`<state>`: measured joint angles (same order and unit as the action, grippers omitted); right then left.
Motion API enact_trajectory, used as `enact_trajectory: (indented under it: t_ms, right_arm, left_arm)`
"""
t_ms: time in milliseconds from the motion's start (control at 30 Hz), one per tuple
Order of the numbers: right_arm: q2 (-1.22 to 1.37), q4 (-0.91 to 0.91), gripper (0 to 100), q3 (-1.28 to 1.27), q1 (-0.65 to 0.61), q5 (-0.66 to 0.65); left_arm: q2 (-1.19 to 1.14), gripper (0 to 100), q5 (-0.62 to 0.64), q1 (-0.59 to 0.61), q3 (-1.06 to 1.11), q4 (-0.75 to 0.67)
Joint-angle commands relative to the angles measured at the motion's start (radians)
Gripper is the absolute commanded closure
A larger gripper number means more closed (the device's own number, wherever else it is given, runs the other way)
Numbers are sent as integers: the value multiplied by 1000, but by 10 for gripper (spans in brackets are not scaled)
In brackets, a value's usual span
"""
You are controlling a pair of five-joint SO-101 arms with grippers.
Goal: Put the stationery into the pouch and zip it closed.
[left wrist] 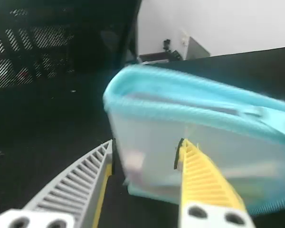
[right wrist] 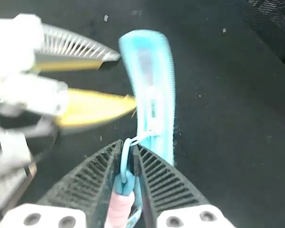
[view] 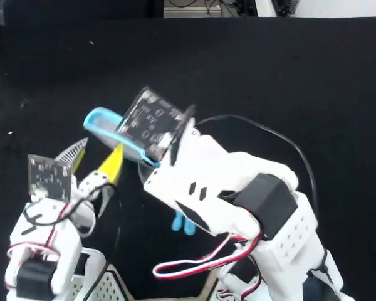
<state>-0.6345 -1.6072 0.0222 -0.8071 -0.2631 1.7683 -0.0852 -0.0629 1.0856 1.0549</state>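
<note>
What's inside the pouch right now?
Through the pouch's clear wall, blurry pale and pinkish shapes show; what they are I cannot tell. The left end effector's yellow finger covers part.

readable text, numbers, brands, signs: none.

- right arm's board [view: 151, 122]: dark circuit board with scattered pale specks that may be print; too small to read.
- left arm's board [view: 49, 175]: the same pale specks, also too small to read.
- white casing [view: 229, 166] of the right arm: two small dark chevron-shaped marks side by side, not letters or digits.
- pouch [left wrist: 194, 142]: clear side with blue edging; no lettering can be made out on it.
</note>
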Motion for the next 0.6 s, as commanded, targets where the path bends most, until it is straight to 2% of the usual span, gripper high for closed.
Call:
enact_trajectory:
  t_ms: [0,167,233,367,467,567]
  right_arm:
    - [12,-38,988,54,-20,-167]
    - [27,3,988,62,-18,-362]
    - [35,44,988,53,9,-397]
    - [64,147,988,51,77,-328]
    - [84,222,988,51,77,-222]
    - [99,276,988,51,54,-184]
  left_arm:
    - [-6,780,2,104,25,-97]
    - [-8,780,2,117,25,-138]
    - [-8,780,28,117,25,-147]
    - [0,778,86,116,7,-92]
    - [0,776,86,90,-67,-8]
    - [0,775,84,47,-157,78]
